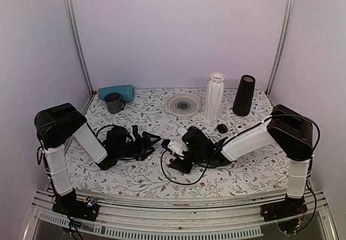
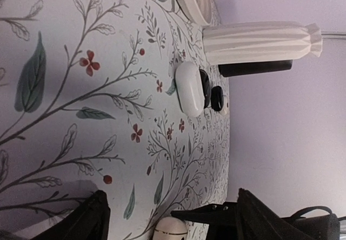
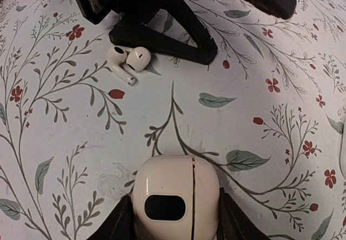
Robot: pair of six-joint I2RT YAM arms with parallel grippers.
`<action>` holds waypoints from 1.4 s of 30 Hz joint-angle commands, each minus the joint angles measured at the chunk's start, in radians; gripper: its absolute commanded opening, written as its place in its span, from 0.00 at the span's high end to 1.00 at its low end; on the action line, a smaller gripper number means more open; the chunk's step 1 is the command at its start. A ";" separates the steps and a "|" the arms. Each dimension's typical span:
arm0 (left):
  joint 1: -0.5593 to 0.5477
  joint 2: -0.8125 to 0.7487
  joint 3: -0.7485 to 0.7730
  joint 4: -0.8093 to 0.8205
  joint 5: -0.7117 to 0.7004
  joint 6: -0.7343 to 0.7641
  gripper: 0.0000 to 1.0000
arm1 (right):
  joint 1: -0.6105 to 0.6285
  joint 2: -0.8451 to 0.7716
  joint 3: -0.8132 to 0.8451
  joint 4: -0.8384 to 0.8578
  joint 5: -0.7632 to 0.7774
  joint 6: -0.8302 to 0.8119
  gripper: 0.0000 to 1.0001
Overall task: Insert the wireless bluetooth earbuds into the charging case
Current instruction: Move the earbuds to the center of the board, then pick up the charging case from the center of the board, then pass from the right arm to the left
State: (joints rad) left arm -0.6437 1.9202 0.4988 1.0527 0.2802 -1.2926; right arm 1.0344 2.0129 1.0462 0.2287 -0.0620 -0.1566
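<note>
The charging case, white and rounded with its lid seam closed, stands on the floral tablecloth. My right gripper is shut on it, one black finger pressed against each side. The two wireless bluetooth earbuds lie together on the cloth just beyond the case, close under the left arm's black fingers. In the top view the right gripper and case sit mid-table, facing my left gripper. The left gripper is open and holds nothing; the case shows between its fingers.
A white oval pod and two black pods lie further right. Along the back stand a grey mug, a teal cylinder, a striped plate, a white ribbed vase and a black cone.
</note>
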 commanded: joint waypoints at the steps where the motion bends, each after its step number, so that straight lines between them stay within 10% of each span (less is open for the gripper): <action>1: -0.033 0.081 0.013 -0.041 0.008 -0.035 0.18 | 0.006 -0.069 -0.063 0.014 0.050 0.046 0.60; 21: 0.173 -0.274 0.244 -0.667 0.357 0.600 0.33 | 0.005 -0.191 -0.044 0.142 0.236 0.012 0.60; 42: 0.073 -0.265 0.391 -0.594 0.589 0.534 0.44 | 0.004 -0.290 0.061 0.113 0.299 -0.115 0.59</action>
State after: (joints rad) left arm -0.5537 1.6592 0.8597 0.4187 0.8341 -0.7433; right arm 1.0340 1.7664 1.0733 0.3405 0.2192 -0.2520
